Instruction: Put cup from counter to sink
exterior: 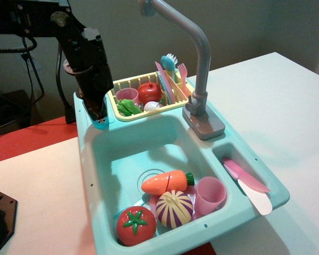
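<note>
The black gripper (pixel 99 118) points down over the back-left corner of the turquoise counter (pixel 81 104), beside the yellow dish rack. Its fingers are closed around the small light-blue cup (pixel 101 125). Only the cup's lower part shows under the fingertips, at the ledge's edge. I cannot tell whether the cup still touches the counter. The deep turquoise sink (pixel 122 149) lies just in front of and below the gripper, with the tall grey faucet (pixel 202 58) at its back right.
The sink holds a carrot (pixel 167 181), a tomato (pixel 134 226), a striped onion (pixel 174 208) and a pink cup (pixel 210 194) at its front. The dish rack (pixel 149 113) holds toys. A pink knife (pixel 247 183) lies in the side compartment. The sink's back half is bare.
</note>
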